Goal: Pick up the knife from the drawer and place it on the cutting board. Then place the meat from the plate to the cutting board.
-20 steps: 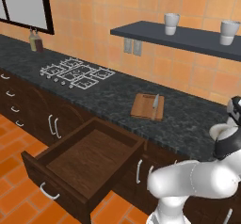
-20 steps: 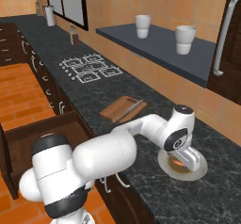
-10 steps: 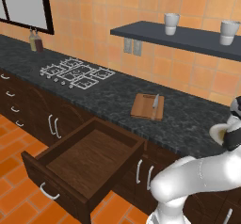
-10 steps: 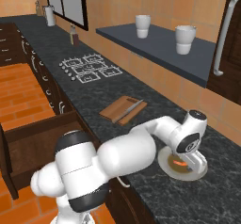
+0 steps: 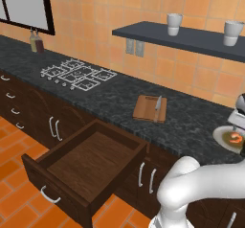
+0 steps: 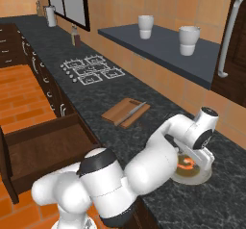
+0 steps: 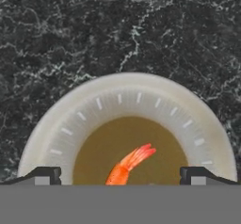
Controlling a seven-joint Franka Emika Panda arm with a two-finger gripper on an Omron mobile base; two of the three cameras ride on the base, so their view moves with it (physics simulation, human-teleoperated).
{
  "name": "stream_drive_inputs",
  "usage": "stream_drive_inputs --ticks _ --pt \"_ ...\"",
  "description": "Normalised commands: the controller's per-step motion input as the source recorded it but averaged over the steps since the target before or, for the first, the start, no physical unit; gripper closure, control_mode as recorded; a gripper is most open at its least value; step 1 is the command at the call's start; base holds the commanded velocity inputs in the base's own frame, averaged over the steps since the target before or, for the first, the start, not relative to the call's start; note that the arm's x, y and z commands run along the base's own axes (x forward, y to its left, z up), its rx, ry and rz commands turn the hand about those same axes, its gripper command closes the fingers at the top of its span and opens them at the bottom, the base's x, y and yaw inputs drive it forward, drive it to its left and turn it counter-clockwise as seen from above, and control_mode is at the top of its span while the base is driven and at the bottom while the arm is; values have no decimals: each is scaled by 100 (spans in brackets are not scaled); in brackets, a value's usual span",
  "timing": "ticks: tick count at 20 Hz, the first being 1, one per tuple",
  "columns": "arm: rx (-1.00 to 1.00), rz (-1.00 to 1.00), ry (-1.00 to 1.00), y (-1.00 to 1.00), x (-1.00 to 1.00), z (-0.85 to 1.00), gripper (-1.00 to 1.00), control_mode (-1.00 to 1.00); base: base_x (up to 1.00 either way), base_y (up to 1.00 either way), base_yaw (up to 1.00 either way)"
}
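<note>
Orange tiled wall (image 5: pixel 95 11), black speckled counter (image 5: pixel 110 95) (gas hob (image 5: pixel 76 74) inset), dark shelf (image 5: pixel 191 38).

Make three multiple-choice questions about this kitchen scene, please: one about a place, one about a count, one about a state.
1. Where does the slim knife with grey blade and wooden handle lie?
A. in the wide dark brown drawer
B. on the light brown wooden cutting board
C. on the round cream-rimmed plate

2. How many white cups stand on the dark wall shelf?
A. one
B. two
C. four

3. In what state is the wide dark brown drawer?
A. pulled open, with nothing visible inside
B. shut
C. open with the knife inside

Answers:
1 B: the knife rests on the cutting board on the counter.
2 B: one cup and a second cup stand on the shelf.
3 A: its bare inner floor shows.
</note>
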Motion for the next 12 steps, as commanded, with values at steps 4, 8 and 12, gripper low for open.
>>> stream_drive_inputs --ticks 4,8,12 --pt "0 -2 0 -11 27 -40 -100 -100 0 0 0" --pt "0 -3 0 -4 24 -52 -100 -100 0 0 0" --pt "0 -6 2 -20 14 -41 -100 -100 0 0 0"
